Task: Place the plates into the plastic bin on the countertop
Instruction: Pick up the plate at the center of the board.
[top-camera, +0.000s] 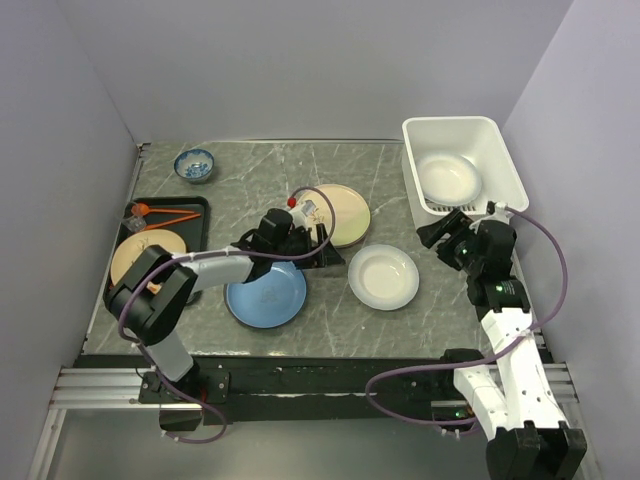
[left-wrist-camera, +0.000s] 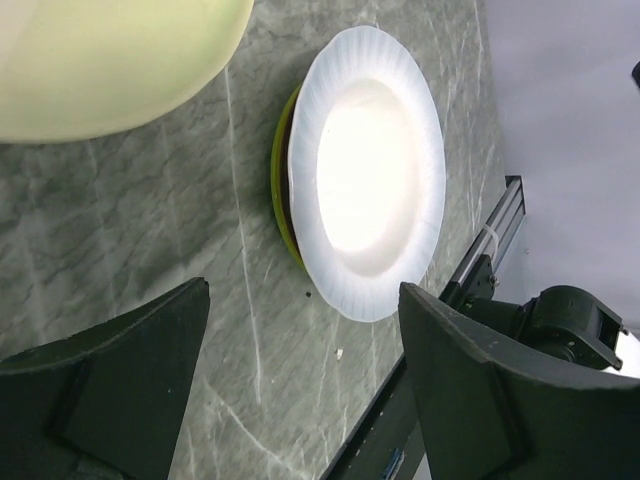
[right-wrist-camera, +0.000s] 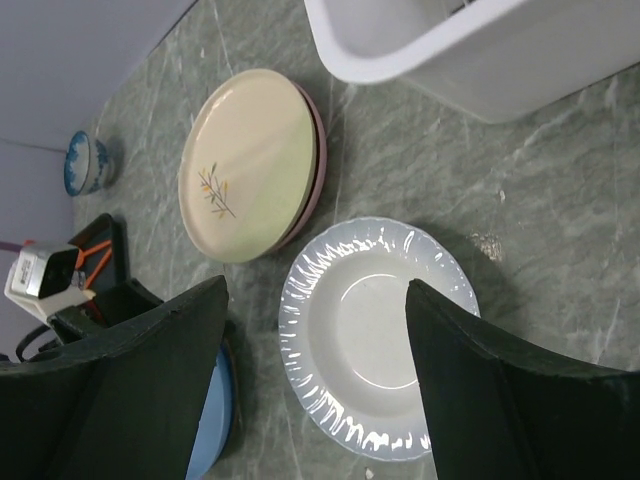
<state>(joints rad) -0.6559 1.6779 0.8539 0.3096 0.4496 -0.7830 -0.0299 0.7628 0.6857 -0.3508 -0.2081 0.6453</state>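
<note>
Seen from overhead, with 12 o'clock at the far wall, the plastic bin (top-camera: 450, 121) stands at the 1 o'clock corner of the bench (top-camera: 250, 170), its long right side close to the 3 o'clock edge. One white plate (top-camera: 447, 177) lies inside it, with bare bin floor on the far side of it.

The right claw (top-camera: 440, 235) hangs just off the bin's near wall, fingers spread and holding nothing. The white fluted plate (top-camera: 383, 276) lies at its 8 o'clock. The left wrist view shows this plate resting on a yellow-green plate (left-wrist-camera: 280, 170), whose rim peeps out on one side. A strip of bare bench separates this pair from the bin.

The left claw (top-camera: 315, 245) is parted and empty too, and sits low over the 7 o'clock rim of the cream sprig plate (top-camera: 345, 212). That plate lies on a pink plate (right-wrist-camera: 318, 140).

The blue plate (top-camera: 266, 294) lies at the left claw's 7 o'clock, near the bench's 6 o'clock edge, with a clear gap to the fluted plate.

At 9 o'clock, a black tray (top-camera: 200, 205) hugs the edge and carries a tan plate (top-camera: 140, 255). A small blue-patterned bowl (top-camera: 194, 165) sits alone at 11 o'clock
</note>
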